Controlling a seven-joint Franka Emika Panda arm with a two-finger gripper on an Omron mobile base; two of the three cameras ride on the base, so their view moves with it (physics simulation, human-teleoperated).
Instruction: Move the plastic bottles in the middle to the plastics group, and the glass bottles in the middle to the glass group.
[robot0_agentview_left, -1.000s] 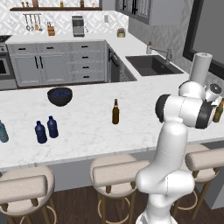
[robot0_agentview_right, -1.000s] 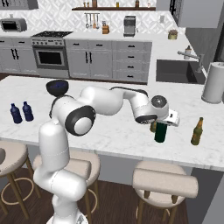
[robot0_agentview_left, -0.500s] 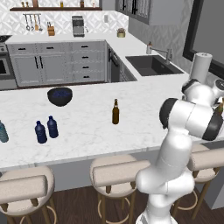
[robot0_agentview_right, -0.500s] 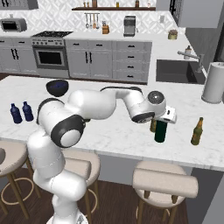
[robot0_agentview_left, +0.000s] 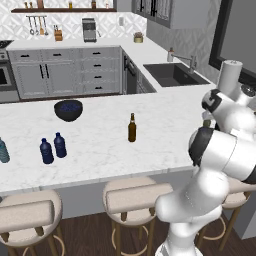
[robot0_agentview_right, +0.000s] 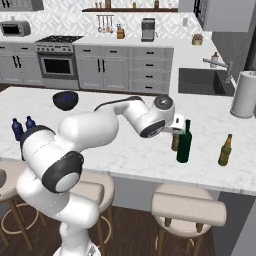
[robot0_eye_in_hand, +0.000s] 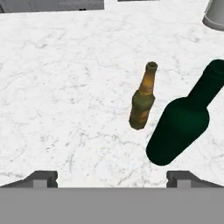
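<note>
My gripper (robot0_eye_in_hand: 112, 178) is open with nothing between its fingers; in the right base view the gripper (robot0_agentview_right: 176, 127) hangs just left of the tall dark green bottle (robot0_agentview_right: 184, 143), apart from it. That dark green bottle (robot0_eye_in_hand: 183, 123) stands upright on the counter beside a slim olive-brown bottle (robot0_eye_in_hand: 142, 99) with a yellowish label. An amber bottle (robot0_agentview_right: 225, 150) stands further right. The slimmer brown long-necked bottle (robot0_agentview_left: 132, 128) stands alone mid-counter. Two dark blue bottles (robot0_agentview_left: 52, 148) and a pale teal one (robot0_agentview_left: 2, 150) stand at the far left.
A dark blue bowl (robot0_agentview_left: 68, 109) sits at the back of the white marble counter (robot0_agentview_left: 100, 145). A white paper-towel roll (robot0_agentview_right: 243, 94) stands at the right by the sink (robot0_agentview_right: 202, 81). Stools (robot0_agentview_right: 187, 210) line the counter's front edge.
The hand has drawn back to the left, away from the dark green bottle, which stays standing on the counter. The jaws have widened slightly.
</note>
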